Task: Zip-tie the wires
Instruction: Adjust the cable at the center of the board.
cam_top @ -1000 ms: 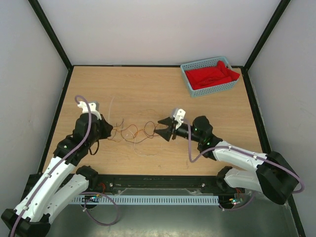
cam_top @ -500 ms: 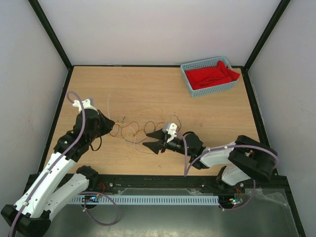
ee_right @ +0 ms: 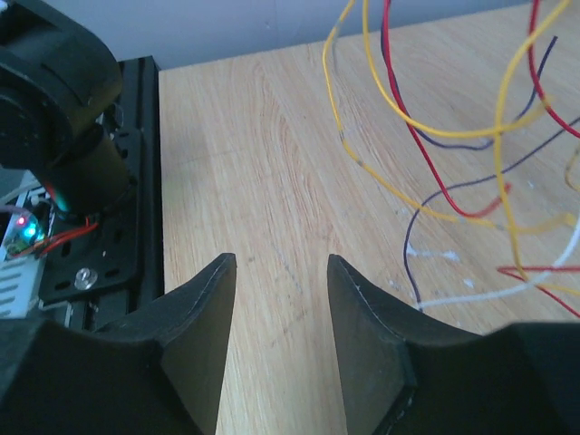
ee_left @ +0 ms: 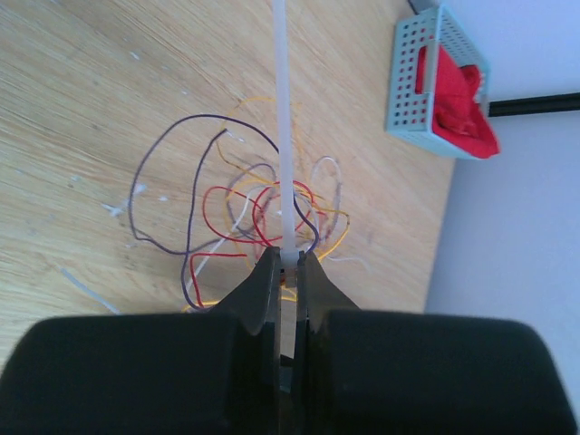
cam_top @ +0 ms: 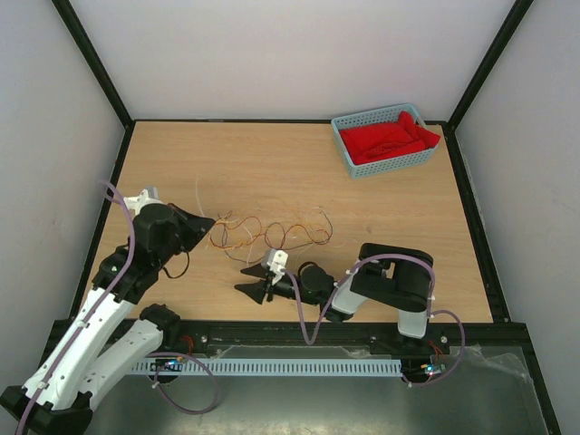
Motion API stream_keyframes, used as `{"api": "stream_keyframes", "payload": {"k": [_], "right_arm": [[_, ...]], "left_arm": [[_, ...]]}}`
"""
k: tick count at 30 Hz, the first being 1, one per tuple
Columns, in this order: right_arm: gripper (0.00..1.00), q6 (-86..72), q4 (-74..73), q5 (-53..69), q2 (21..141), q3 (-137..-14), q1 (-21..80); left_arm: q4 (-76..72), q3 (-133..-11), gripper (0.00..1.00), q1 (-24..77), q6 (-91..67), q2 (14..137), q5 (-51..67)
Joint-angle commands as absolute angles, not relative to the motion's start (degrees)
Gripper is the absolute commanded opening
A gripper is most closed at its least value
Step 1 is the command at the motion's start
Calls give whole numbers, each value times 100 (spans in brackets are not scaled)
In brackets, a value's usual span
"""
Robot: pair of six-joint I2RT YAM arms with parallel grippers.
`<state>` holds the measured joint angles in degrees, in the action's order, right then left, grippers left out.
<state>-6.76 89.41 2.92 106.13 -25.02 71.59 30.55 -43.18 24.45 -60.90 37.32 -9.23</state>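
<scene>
**Wire tangle right off my left fingertips, right claw empty**

So my left gripper [ee_left: 288, 261] is pinched fully closed on a white zip tie [ee_left: 283, 127]. It's a flat pale strip that runs straight out from the fingertips and off the top of the wrist view.

The wires [ee_left: 263, 213] are hanging from those fingertips, partly up off the table [cam_top: 272, 163], under the strip. It's a loose curly mess of really thin strands:
- a big dark purplish-brown loop to the left of the tie
- a couple of tight red loops right by the tie
- orange-yellow ones curling off to the right
- a few pale whitish ones mixed in

Nothing is bundled, they just cross each other every which way.

My right gripper [ee_right: 276, 263] is about half open with nothing in it, just bare wood between the fingers. From there the wires [ee_right: 435, 136] are ahead and off to the right of the fingertips, and as far as I can see they aren't touching them.

From above, the wires [cam_top: 267, 234] sprawl between my left gripper [cam_top: 201, 222] and my right gripper [cam_top: 246, 280], close to both. The blue basket [cam_top: 343, 145] with the red cloth [cam_top: 385, 140] is well beyond the right gripper, nowhere near the wires.
</scene>
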Motion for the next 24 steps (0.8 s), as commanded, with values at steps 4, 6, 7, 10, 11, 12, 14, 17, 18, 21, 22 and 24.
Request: {"api": "stream_keyframes", "payload": {"k": [4, 6, 7, 10, 11, 12, 14, 17, 18, 21, 22, 24], "right_arm": [[54, -366, 10697, 170, 11176, -3222, 7259], [55, -302, 10696, 76, 11274, -3393, 7267], [55, -265, 10696, 60, 11323, -3482, 7267], [55, -264, 10704, 23, 11474, -3750, 7269], [56, -276, 10697, -19, 11528, -3845, 7267], [56, -262, 10703, -77, 11606, -3918, 7268], [58, -212, 10697, -195, 11713, -4079, 7265], [62, -157, 10703, -456, 11837, -4264, 7261], [62, -160, 10702, -566, 11865, -4299, 7258], [64, -154, 10701, -899, 11900, -4386, 7253], [64, -172, 10699, -1039, 11900, -4397, 7258], [65, -138, 10698, -1235, 11892, -4419, 7256]], "left_arm": [[2830, -4220, 0, 2435, -7275, 3454, -516], [2770, -4153, 0, 2435, -7457, 3415, -498], [2735, -4116, 0, 2428, -7522, 3396, -496], [2650, -4079, 0, 2443, -7593, 3398, -475], [2623, -4083, 0, 2443, -7606, 3406, -457], [2594, -4073, 0, 2446, -7606, 3418, -441], [2554, -4063, 0, 2459, -7636, 3426, -414], [2455, -3977, 0, 2469, -7750, 3391, -425], [2414, -3939, 0, 2468, -7773, 3372, -430], [2253, -3833, 0, 2478, -7832, 3302, -440], [2219, -3803, 0, 2479, -7848, 3285, -449], [2140, -3733, 0, 2479, -7896, 3241, -471]]}}
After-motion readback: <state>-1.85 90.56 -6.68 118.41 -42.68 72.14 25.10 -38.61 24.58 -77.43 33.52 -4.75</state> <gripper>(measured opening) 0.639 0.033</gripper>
